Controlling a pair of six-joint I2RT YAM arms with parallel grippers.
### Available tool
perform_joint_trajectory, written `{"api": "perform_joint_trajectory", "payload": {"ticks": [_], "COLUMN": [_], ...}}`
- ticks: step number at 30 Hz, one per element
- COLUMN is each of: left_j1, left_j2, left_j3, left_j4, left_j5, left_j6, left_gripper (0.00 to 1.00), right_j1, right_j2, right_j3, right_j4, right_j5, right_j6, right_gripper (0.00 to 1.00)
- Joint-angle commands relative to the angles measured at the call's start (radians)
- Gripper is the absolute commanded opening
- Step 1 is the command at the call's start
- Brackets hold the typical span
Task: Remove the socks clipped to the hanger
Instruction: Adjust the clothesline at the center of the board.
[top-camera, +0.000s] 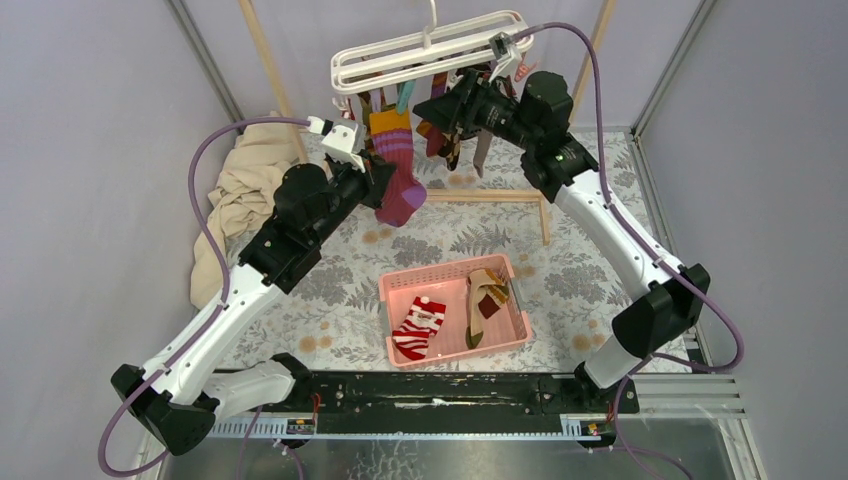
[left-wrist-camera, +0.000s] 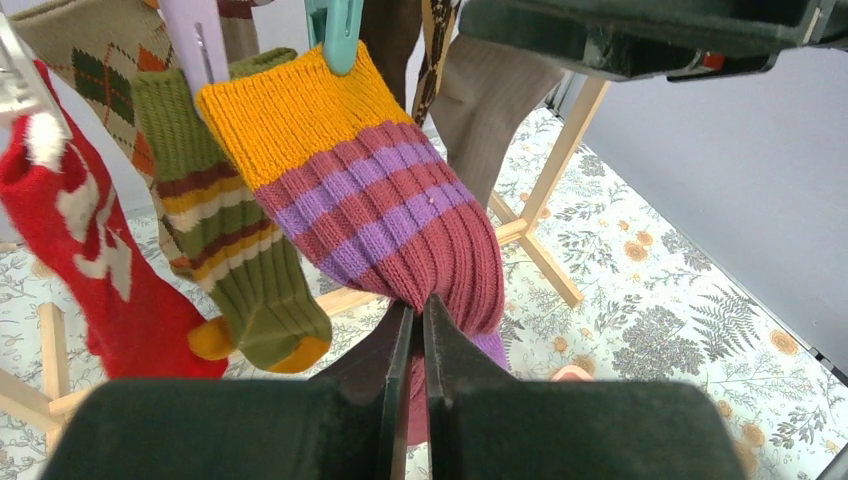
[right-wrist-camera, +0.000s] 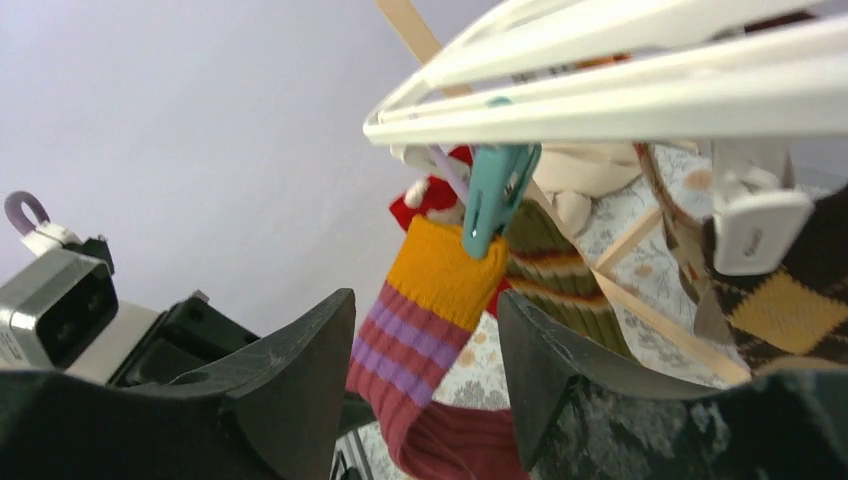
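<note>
Robot lab cell: grey partition walls (top-camera: 90, 150), metal corner posts (top-camera: 203, 60), bolted arm rail (top-camera: 440, 392) (floral tablecloth (top-camera: 340, 290) underneath)

You have no readable text, labels, brands, numbers or signs in any of the three views.

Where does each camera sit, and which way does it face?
Top external: above and behind, looking down at hanger and pink basket; both arms show.
Left wrist: faces the yellow-cuffed sock; left gripper pinches its lower part.
Right wrist: looks sideways past hanger; right gripper open.
Shared: both wrist views show that sock's teal clip.
</note>
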Motion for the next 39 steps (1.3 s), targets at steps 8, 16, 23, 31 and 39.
{"api": "perform_joint_trajectory", "payload": {"ticks": [8,16,23,31,39], "left_j1": [-0.004,-0.004,-0.004,-0.005,-0.002], "left_j2": [-0.016,0.017,0.048,0.087,0.145], "left_j3": [0.057,0.048,0.021,0.018,0.025], "left_j4": [-0.016,-0.006,0.03,0.051,0.074], "left_j5": [0.024,0.036,0.008,0.004,-0.055], "left_j6": [0.0,-0.011,-0.009,-0.019,-0.005], "left_gripper": [0.1,0.1,0.1,0.09,0.09], "right_j1": [0.049,0.05,0.049,0.03,-0.148], "right_j2": [0.051,-0.07,-0.246,-0.385,-0.424], "right_j3": [0.046,-0.117,-0.247,-0.359,-0.474], "right_j4": [0.144,0.16,-0.062,-0.266,-0.334], "right_j5": [0.133,0.178,0.278,0.406,0.473], "right_j6": [0.011,-0.025,-0.191,-0.327,-0.303], "right_gripper": [0.61,0.61,0.61,0.61,0.6]}}
